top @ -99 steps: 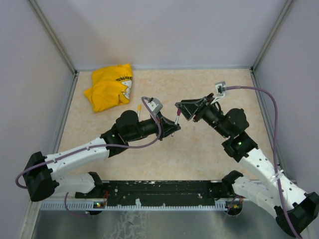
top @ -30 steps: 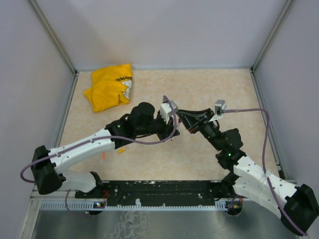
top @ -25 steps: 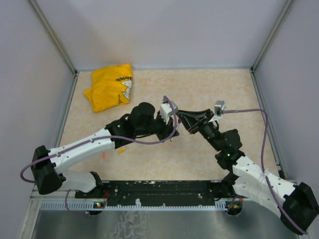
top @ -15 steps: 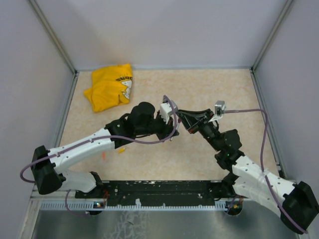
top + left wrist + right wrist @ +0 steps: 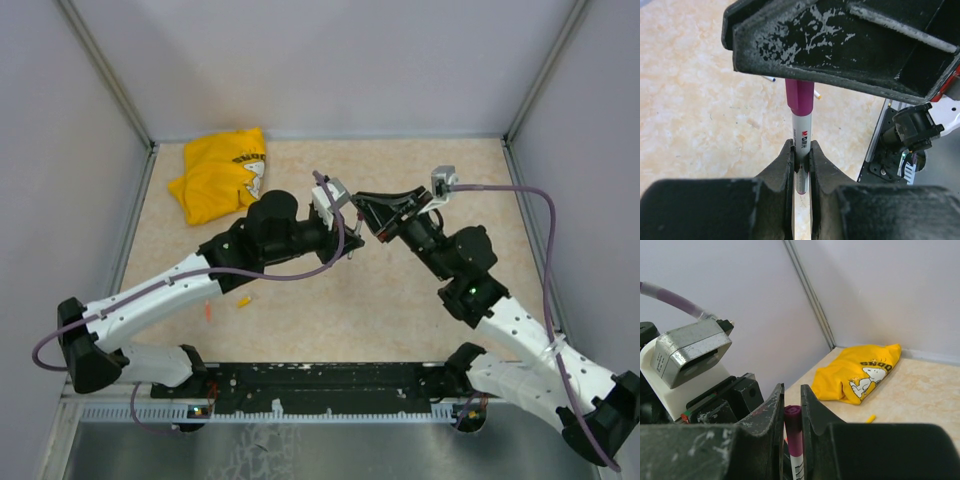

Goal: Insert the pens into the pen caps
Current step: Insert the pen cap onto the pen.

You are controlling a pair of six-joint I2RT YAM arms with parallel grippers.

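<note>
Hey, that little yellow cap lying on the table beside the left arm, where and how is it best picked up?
Take the yellow cap across its middle, coming straight down from above. It lies flat on the table, slanted, so only its long sides are free to pinch. The orange cap lies apart from it, likely leaving room.

robot lab test cell, plain grey panel walls (image 5: pixel 330 60), aluminium corner posts (image 5: pixel 107 75), beige marbled tabletop (image 5: pixel 400 320), two cabled arms (image 5: pixel 170 295) bolted to a black rail (image 5: pixel 330 378) at the near edge
</note>
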